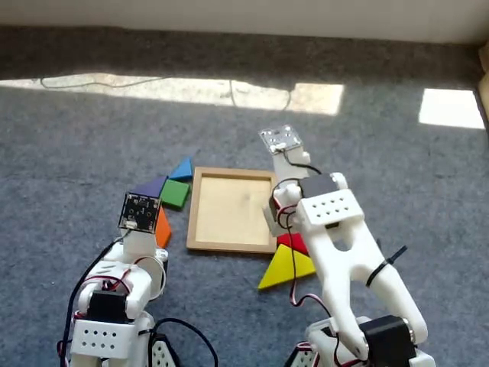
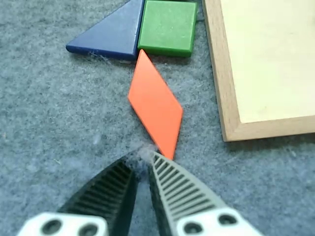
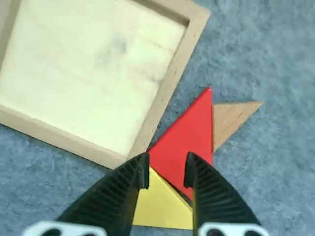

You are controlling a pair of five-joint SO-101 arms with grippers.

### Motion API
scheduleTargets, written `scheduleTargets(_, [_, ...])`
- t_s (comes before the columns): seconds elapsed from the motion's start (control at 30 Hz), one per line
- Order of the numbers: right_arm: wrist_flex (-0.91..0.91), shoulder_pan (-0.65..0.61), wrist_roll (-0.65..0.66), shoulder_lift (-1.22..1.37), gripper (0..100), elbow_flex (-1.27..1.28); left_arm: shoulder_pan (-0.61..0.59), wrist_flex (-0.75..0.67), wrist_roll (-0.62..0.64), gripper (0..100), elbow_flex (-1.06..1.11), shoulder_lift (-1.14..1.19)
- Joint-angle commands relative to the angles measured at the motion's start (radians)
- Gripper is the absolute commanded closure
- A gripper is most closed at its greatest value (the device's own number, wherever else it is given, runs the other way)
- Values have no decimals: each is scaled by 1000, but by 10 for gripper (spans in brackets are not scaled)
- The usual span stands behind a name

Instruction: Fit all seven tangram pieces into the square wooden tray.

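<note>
The square wooden tray (image 1: 192, 210) lies empty on the grey carpeted surface, with the pieces scattered around it. The right claw (image 3: 167, 169) hangs with its jaws parted over the red triangular piece (image 3: 189, 132) by the tray's corner, probably lined up to pinch it. The left claw (image 2: 145, 164), closed on nothing, sits at the tip of the orange parallelogram piece (image 2: 155, 105), seemingly placed to nudge it.

grey carpet (image 1: 428, 176) | thin cable (image 1: 231, 93) (lying in sunlit strip) | pale wall (image 1: 229, 15)

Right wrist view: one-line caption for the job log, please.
Right gripper, open, over the red triangle beside the yellow triangle, just off the wooden tray corner.
</note>
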Motion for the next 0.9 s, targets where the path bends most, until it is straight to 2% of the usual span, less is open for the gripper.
scheduleTargets(0.0, [-67,-12,11,-1,760,33,-12,5,-6,988,28,-13])
scheduleTargets(0.1, [-107,-12,11,-1,683,76,-12,5,-6,988,28,-13])
scheduleTargets(0.47, [-217,-13,11,1,681,191,-12,5,-6,988,28,-13])
scheduleTargets(0.6, [-251,-51,11,1,681,229,-12,5,-6,988,28,-13])
scheduleTargets(0.87, [-260,-62,11,2,681,245,-12,5,-6,988,28,-13])
